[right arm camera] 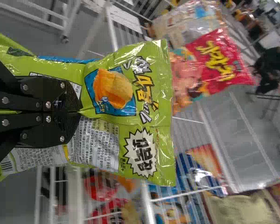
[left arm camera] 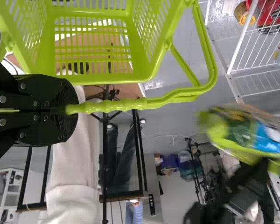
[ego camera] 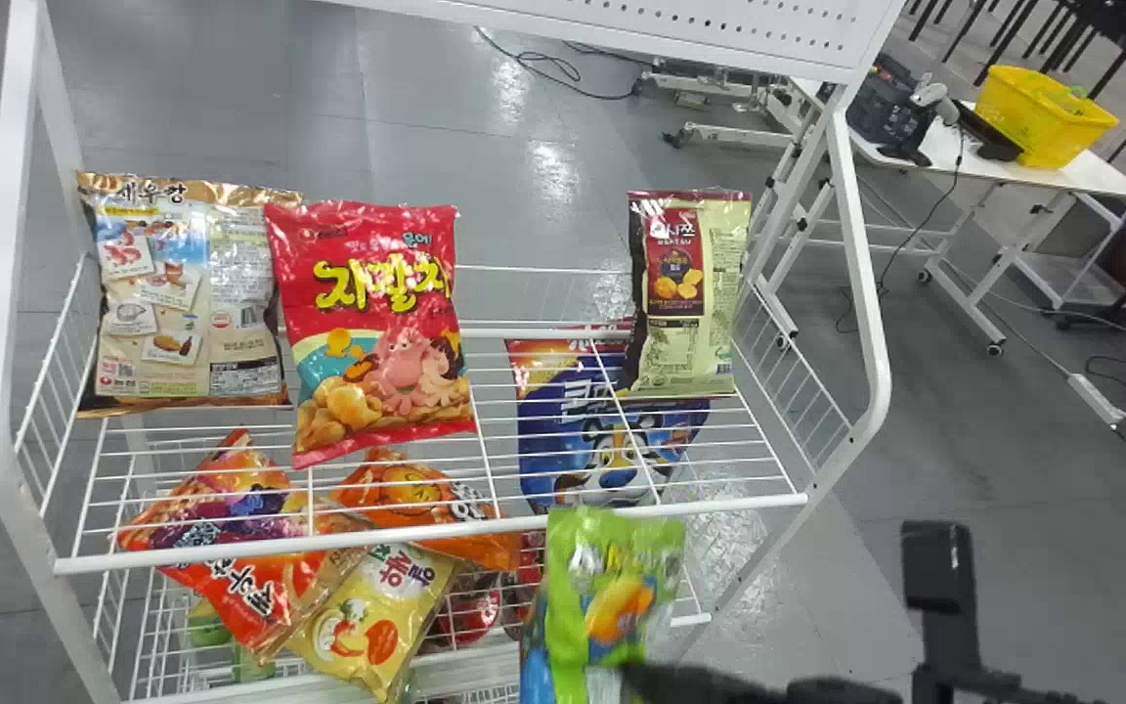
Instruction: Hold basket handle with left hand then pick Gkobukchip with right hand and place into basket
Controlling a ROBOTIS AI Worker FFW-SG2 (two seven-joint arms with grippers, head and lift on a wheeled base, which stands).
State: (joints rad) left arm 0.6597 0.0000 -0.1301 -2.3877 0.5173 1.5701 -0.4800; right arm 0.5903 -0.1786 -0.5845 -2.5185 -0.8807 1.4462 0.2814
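Left end effector (left arm camera: 70,110) is gripping basket handle (left arm camera: 130,105); right end effector (right arm camera: 76,113) is holding Gkobukchip (ego camera: 568,587) at head-view six o'clock, probably requiring transfer into basket (left arm camera: 140,70).

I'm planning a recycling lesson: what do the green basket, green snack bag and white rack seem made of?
Green basket: satin moulded plastic, judging by its slotted walls. Green snack bag: glossy plastic film, perhaps foil-lined, given its shiny creases. White rack: probably smooth coated metal, from its thin wires.
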